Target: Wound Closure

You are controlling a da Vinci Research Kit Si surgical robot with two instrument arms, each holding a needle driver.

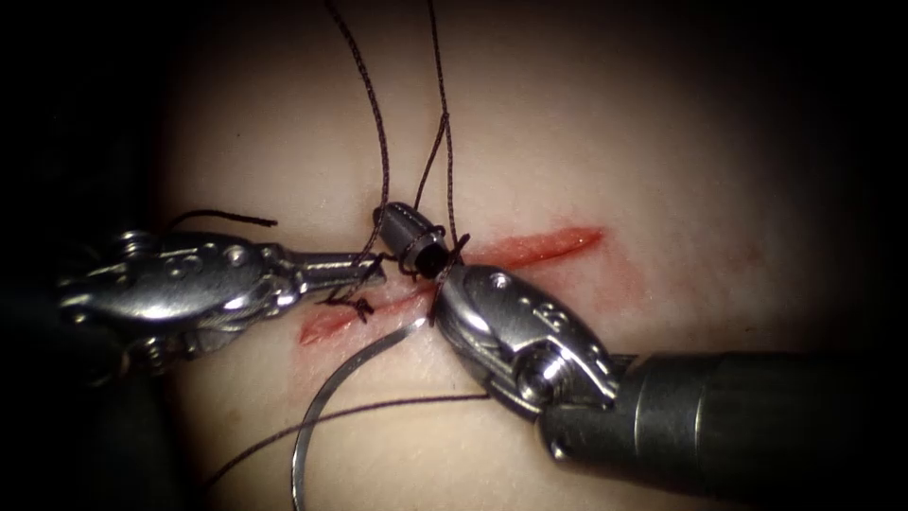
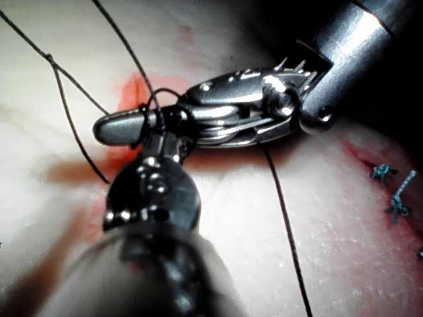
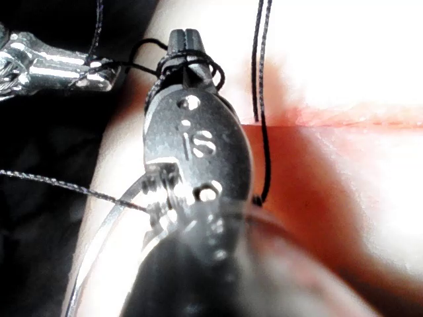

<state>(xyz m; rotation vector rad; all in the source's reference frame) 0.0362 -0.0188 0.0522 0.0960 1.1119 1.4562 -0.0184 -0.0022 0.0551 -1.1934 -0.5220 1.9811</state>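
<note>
Thread (image 1: 378, 142) is wound in loops round the closed jaws of the right tool (image 1: 407, 238) at frame centre, just above the cut (image 1: 530, 248); two strands run up to the top edge, one from the left tool's tips, the other from behind the right tool's jaws. The jaws are seen pressed together in the right wrist view (image 3: 184, 41), loops lying just behind the tips; whether a strand is pinched between them cannot be told. Left tool (image 1: 364, 272) is brought in from the left, long axis nearly level, tips close beside the wrapped jaws and over the small knot (image 1: 352, 303) at the cut's left part. Its jaws look narrow, and a hold on thread cannot be told. Needle (image 1: 331, 407) is left free on the tissue (image 1: 662, 142) below the cut, lower centre, held by neither tool, its curve sweeping from beside the right tool's wrist down to the bottom edge.
</note>
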